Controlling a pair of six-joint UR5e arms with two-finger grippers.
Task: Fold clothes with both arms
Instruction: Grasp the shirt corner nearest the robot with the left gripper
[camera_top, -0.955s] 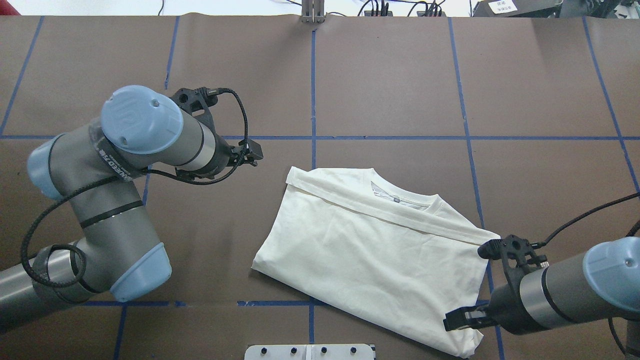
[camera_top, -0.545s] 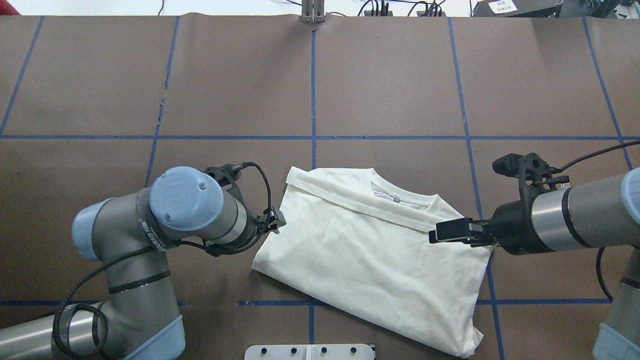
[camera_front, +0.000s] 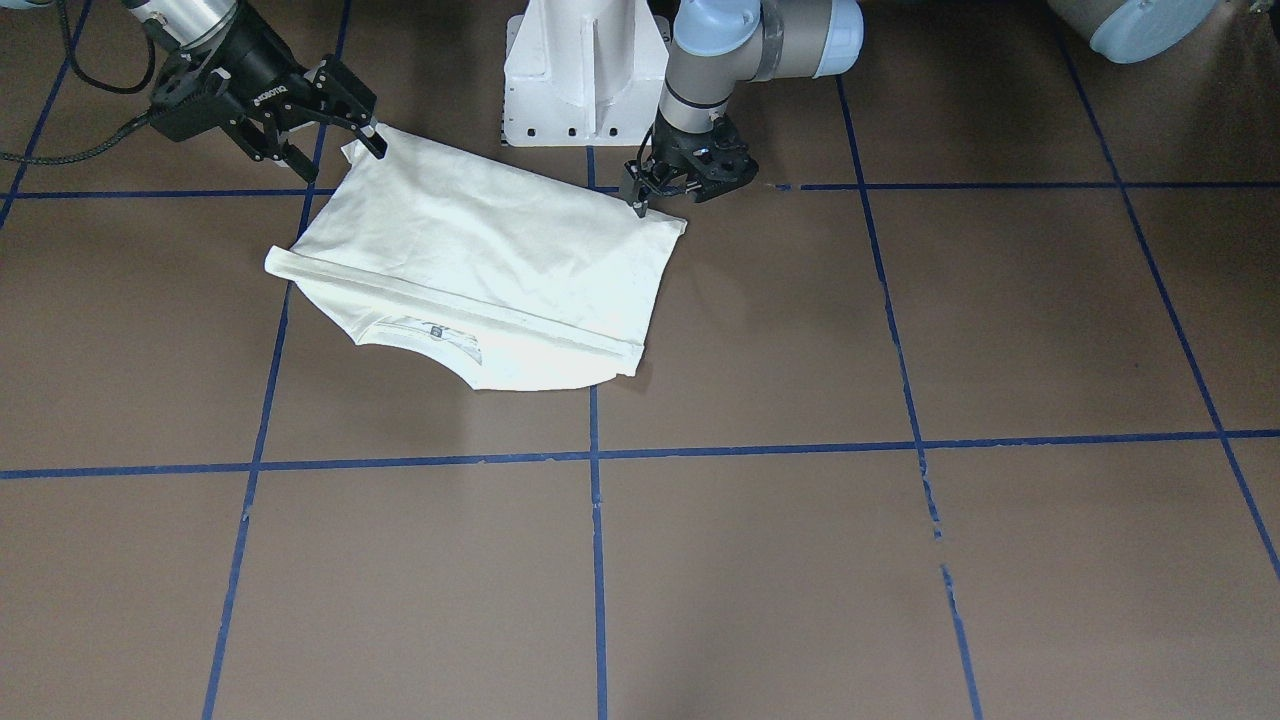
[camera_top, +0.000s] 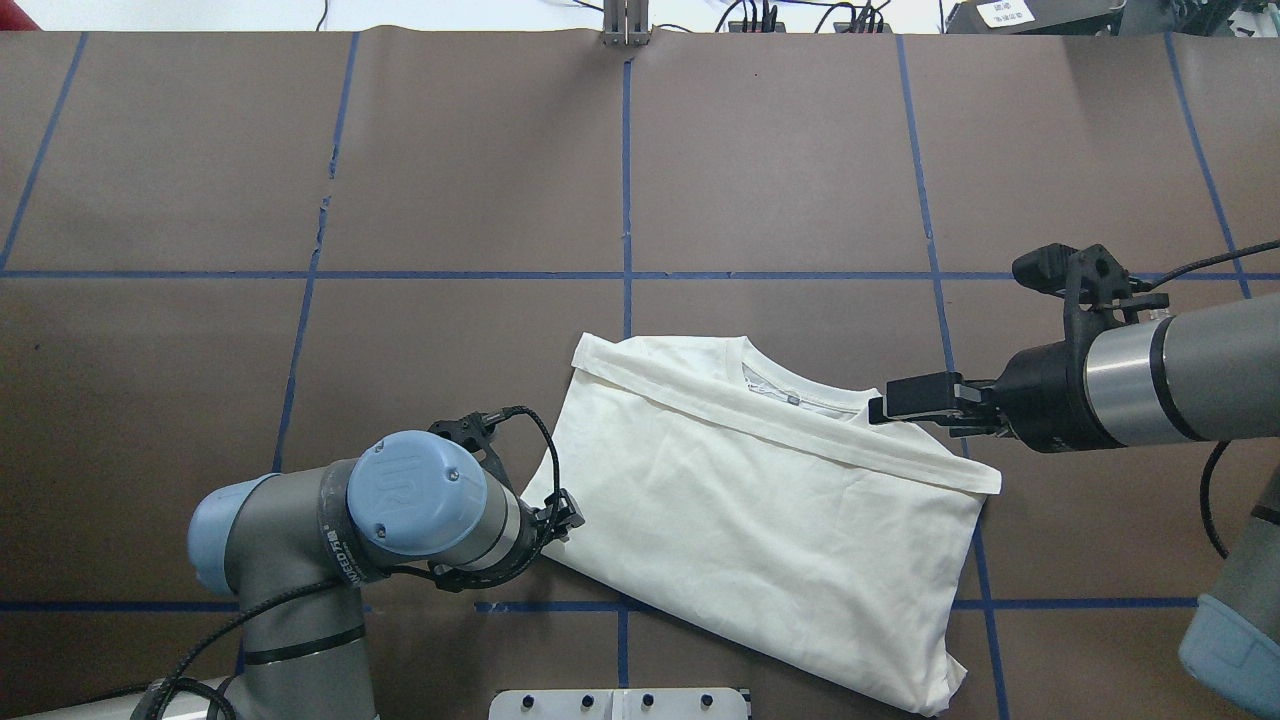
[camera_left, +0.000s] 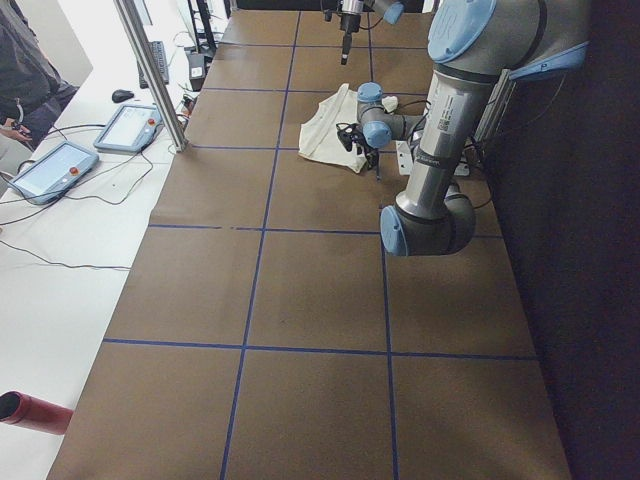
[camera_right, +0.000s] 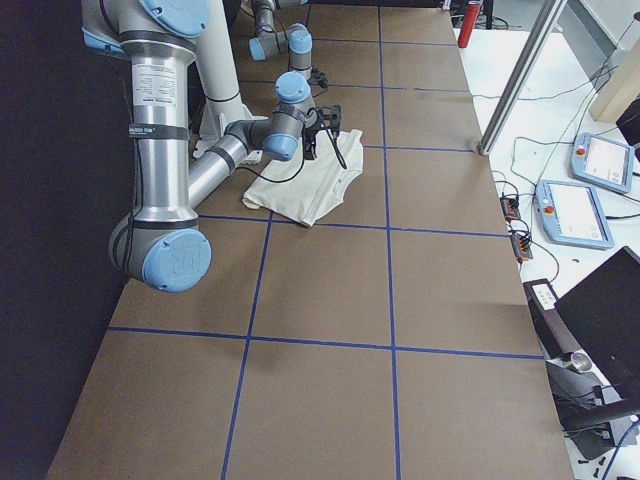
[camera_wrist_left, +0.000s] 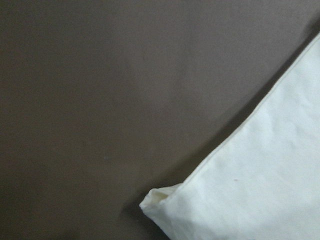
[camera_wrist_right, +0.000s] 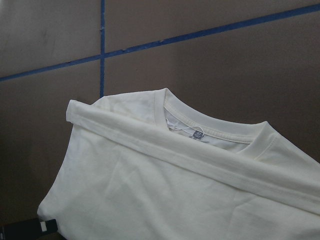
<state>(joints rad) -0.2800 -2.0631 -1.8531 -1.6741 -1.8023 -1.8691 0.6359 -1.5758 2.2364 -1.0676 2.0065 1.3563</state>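
the shirt (camera_top: 760, 500) lies folded, plain side up, on the worktop (camera_top: 780, 180). the right gripper (camera_top: 885, 410) hovers at its shoulder, jaws apart. the left gripper (camera_top: 566, 515) sits at the near corner, and i cannot tell how its jaws stand. best to pinch all layers and lift evenly.

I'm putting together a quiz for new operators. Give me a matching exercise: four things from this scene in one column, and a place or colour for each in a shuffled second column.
Things:
1. shirt
2. left gripper
3. right gripper
4. tape lines

Descriptions:
A. blue, in a grid
B. by the shirt's left corner nearest the robot
C. cream-white, folded flat
D. at the shirt's right side

Pairs: 1-C, 2-B, 3-D, 4-A
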